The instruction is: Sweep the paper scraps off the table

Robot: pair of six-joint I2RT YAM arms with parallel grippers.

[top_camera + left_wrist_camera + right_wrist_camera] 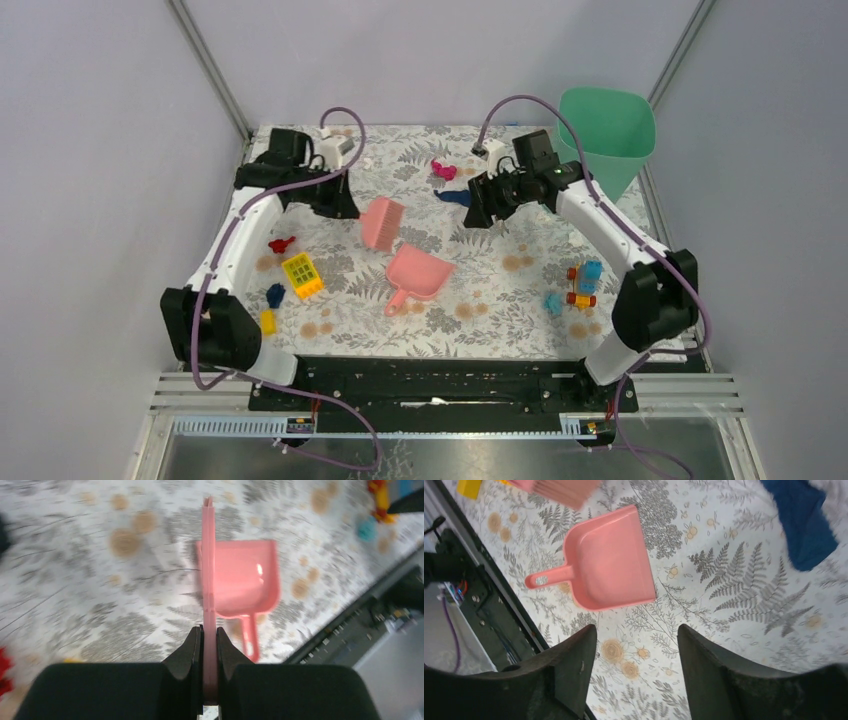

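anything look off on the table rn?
Nothing damaged or spilled. One oddity: toy pieces sit mixed in with the paper scraps, a yellow brick on the left and a brick vehicle on the right. The dustpan lies flat, unheld, and the left gripper clamps the pink brush.

**ITEM COUNT BY KIND**

Five coloured paper scraps point(443, 170) in total. Beyond the dustpan point(420, 272): one magenta scrap point(443, 170) and one dark blue scrap point(455, 197). Left of it: one red scrap point(282, 243) and a second dark blue scrap point(275, 294). Right of it: one cyan scrap point(552, 303).

One dustpan.

One brush point(381, 222), just beyond the dustpan.

Two bricks left of it: one large yellow brick point(302, 275) and one small yellow brick point(268, 321).

One toy-brick vehicle point(583, 283), right of it.

One green bin point(605, 135), beyond and right.
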